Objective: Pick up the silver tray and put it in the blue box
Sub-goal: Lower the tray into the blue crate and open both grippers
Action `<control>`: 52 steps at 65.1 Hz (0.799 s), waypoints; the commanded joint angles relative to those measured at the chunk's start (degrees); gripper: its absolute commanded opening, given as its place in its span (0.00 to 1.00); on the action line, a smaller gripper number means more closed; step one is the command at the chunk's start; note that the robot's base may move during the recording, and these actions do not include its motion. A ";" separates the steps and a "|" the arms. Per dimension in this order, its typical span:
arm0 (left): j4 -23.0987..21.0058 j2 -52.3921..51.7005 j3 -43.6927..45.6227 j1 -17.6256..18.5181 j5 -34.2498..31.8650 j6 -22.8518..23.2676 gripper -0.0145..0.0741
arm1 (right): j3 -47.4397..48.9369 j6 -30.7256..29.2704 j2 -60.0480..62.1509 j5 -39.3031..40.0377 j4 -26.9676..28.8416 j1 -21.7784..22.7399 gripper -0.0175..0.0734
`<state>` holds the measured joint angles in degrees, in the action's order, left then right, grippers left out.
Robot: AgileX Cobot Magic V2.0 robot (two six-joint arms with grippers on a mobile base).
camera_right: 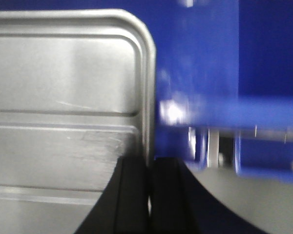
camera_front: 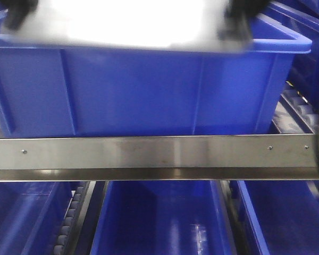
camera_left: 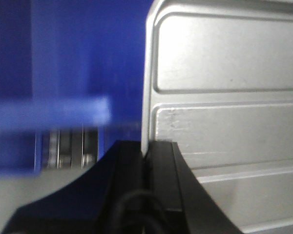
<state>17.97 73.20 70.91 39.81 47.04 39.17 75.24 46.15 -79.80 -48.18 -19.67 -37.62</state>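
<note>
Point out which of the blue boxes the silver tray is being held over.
The blue box on the upper level, behind the steel rail. The silver tray sits across its top, held by both claws; the other crates lie below the rail or off to the sides.

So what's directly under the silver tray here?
The blue box sits beneath the silver tray, which the left gripper and right gripper hold by its edges. The tray covers the box's interior.

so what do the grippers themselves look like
Both are black. The left gripper has two flat, slab-like fingers flaring into a curved black body, with a dark cable looping at its base. The right gripper has the same flat matte fingers and flared base; no markings show on either.
</note>
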 commanded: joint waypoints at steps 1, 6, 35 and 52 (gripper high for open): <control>1.67 0.23 4.09 -0.58 -11.71 -0.52 0.05 | 4.55 -0.81 0.35 12.63 -3.74 0.99 0.26; 4.42 2.03 4.90 -2.16 -16.10 -0.52 0.05 | 5.67 -0.81 -1.27 16.79 -6.96 2.55 0.26; 8.59 17.09 6.73 -11.41 -35.97 -0.52 0.05 | 6.38 -0.81 -13.45 39.21 -11.83 12.24 0.26; 8.59 18.36 7.26 -11.41 -35.58 -0.42 0.09 | 6.38 -0.81 -15.10 38.44 -11.83 12.29 0.27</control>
<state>25.82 94.37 75.60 27.69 17.60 39.17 79.18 46.04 -98.17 -17.77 -30.79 -24.84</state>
